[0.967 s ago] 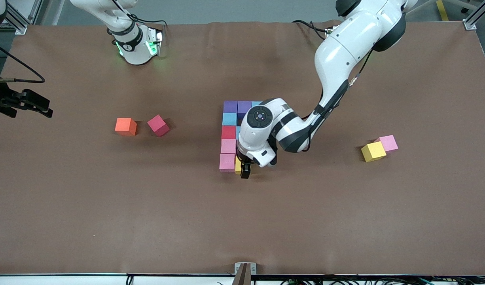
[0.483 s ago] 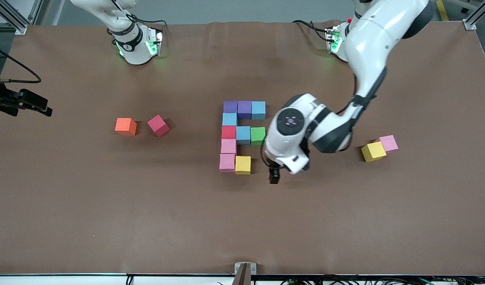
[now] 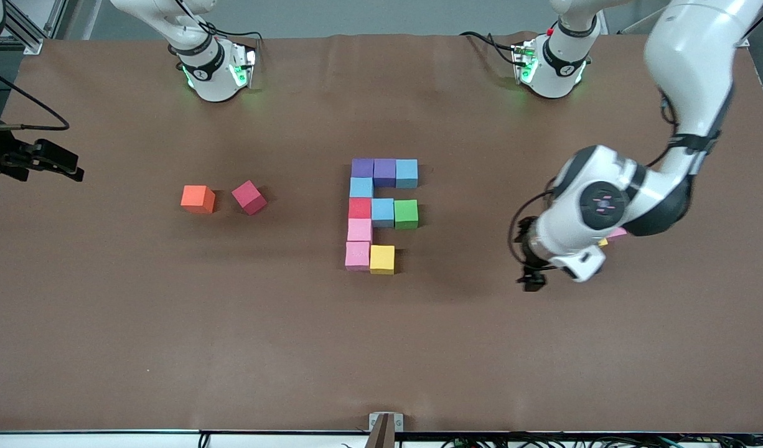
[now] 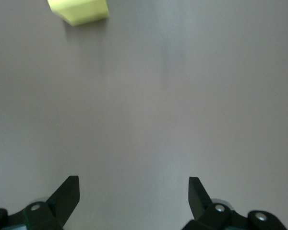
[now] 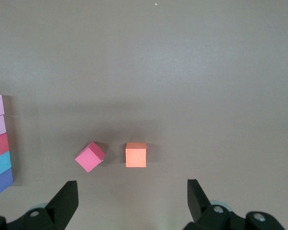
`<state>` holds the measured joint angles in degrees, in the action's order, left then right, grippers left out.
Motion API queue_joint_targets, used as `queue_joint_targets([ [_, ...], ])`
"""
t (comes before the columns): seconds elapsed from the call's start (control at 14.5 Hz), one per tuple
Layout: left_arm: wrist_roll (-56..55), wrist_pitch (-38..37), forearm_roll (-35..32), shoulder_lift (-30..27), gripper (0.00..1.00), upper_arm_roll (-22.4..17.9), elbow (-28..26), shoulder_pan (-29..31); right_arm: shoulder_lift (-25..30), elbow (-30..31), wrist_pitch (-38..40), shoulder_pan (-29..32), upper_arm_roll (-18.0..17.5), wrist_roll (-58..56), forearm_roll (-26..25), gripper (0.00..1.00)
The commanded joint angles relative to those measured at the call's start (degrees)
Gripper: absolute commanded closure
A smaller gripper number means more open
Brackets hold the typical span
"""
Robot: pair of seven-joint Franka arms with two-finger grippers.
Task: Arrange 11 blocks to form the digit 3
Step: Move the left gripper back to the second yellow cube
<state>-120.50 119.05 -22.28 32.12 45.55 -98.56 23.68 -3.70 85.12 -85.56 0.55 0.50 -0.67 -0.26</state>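
Note:
The blocks form a figure at mid-table. Its spine runs purple, light blue, red, pink, pink. A purple and a light blue block make the farthest row, a light blue and a green the middle one. One yellow block sits in the nearest row. Another yellow block lies loose toward the left arm's end, mostly hidden under the left hand in the front view. My left gripper hangs open and empty over bare table beside it. My right gripper waits open at the right arm's end.
An orange cube and a crimson cube sit toward the right arm's end. A sliver of a pink cube shows beside the left hand. Both arm bases stand at the table's edge farthest from the front camera.
The left gripper left the yellow block in the figure's nearest row and swung toward the left arm's end, covering the loose yellow and pink cubes. The right arm barely moved.

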Motion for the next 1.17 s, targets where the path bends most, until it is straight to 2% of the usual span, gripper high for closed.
queue_joint_targets([
  [0.0,0.26,0.84,0.83,-5.05,0.00,2.70,-8.39,8.47,0.36,0.22,0.31,-1.25,1.16,0.24,-0.88,0.00],
  [0.21,0.96,3.90,-0.31,-7.86,0.00,2.70,-15.76,13.75,0.18,0.14,0.31,-1.61,1.96,0.24,-0.88,0.00],
  [0.41,0.97,10.75,-0.57,-10.67,0.00,2.61,-23.23,17.36,0.01,-0.04,0.57,-0.03,1.96,0.32,-0.62,0.00],
  [0.55,0.97,14.61,-2.50,-11.29,0.00,2.52,-26.15,19.21,0.09,-0.30,0.74,0.06,1.96,0.41,-0.70,0.00],
  [0.9,0.53,18.67,-6.36,-9.54,0.00,2.08,-27.48,22.11,0.53,0.40,0.05,0.15,1.52,0.32,-0.53,0.00],
  [1.1,0.17,19.03,-8.65,-8.57,0.00,1.99,-27.83,23.52,2.10,4.07,-1.79,0.41,1.43,0.24,-0.53,0.00],
])
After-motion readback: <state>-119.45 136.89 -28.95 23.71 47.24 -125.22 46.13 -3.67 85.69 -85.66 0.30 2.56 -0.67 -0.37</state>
